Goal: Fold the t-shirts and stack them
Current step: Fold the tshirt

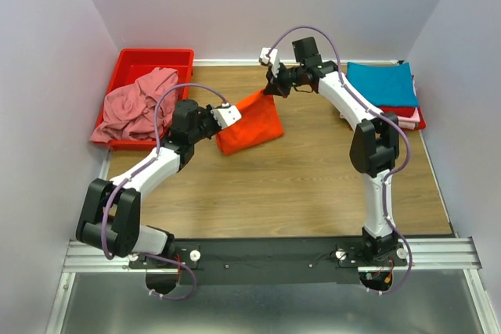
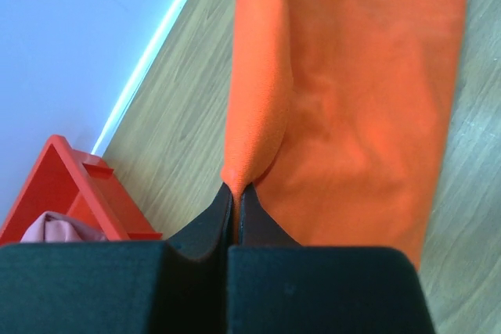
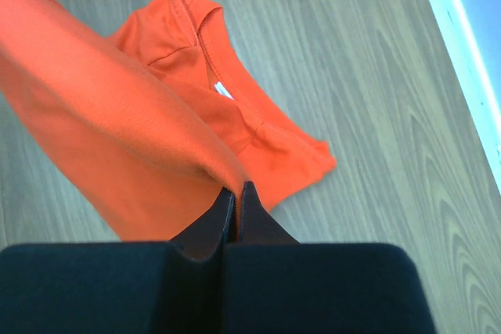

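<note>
The bright orange t-shirt (image 1: 252, 123) lies partly folded on the wooden table, its upper edge lifted. My left gripper (image 1: 228, 116) is shut on its left corner; the cloth shows pinched between the jaws in the left wrist view (image 2: 237, 187). My right gripper (image 1: 270, 87) is shut on the far corner, pinched in the right wrist view (image 3: 237, 187), with the collar (image 3: 205, 44) lying below on the table. A dusty pink t-shirt (image 1: 137, 103) is heaped in the red bin. A folded teal blue t-shirt (image 1: 381, 84) tops a stack over pale pink and red ones at the right.
The red plastic bin (image 1: 153, 56) stands at the back left against the wall; its corner shows in the left wrist view (image 2: 66, 185). White walls enclose the table on three sides. The folded stack sits by the right wall.
</note>
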Controlling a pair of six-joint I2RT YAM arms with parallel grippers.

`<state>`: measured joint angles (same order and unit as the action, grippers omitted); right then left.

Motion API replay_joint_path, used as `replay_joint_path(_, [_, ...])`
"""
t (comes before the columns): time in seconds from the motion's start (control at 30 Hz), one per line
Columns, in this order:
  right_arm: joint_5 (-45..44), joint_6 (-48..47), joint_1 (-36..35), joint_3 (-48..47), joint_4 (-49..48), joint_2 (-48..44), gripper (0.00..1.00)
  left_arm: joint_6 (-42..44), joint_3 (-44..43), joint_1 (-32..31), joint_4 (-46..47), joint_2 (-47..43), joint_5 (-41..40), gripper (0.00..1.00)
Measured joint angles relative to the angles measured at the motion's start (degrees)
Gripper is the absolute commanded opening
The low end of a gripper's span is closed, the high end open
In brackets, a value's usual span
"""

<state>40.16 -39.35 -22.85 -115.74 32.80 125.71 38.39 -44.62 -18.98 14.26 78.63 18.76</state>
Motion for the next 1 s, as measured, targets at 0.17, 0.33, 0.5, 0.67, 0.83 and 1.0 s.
replay_joint_path(0.17, [-0.48,1.20,0.00,-2.45,-0.42,1.16,0.00,-0.28,-0.02,0.90,1.81,1.53,-0.33,0.00])
replay_joint_path(0.33, [-0.74,2.93,-0.02,-5.75,-1.42,3.96,0.00,-1.29,-1.36,2.23,3.63,4.20,-1.62,0.00])
replay_joint_path(0.5, [-1.31,4.98,0.00,-8.00,-2.47,6.86,0.00,-2.03,-3.30,2.91,5.16,6.97,-3.87,0.00])
replay_joint_path(0.67, [-2.14,7.85,-0.02,-11.30,-4.44,10.69,0.00,-2.45,-4.48,3.37,5.81,9.66,-5.99,0.00])
replay_joint_path(0.83, [-3.89,11.39,-0.13,-13.38,-6.51,13.57,0.00,-2.99,-6.91,3.63,5.92,13.00,-8.00,0.00])
replay_joint_path(1.0, [-7.28,15.43,-0.42,-14.53,-8.70,15.23,0.00,-3.34,-10.34,3.82,5.79,16.61,-10.19,0.00])
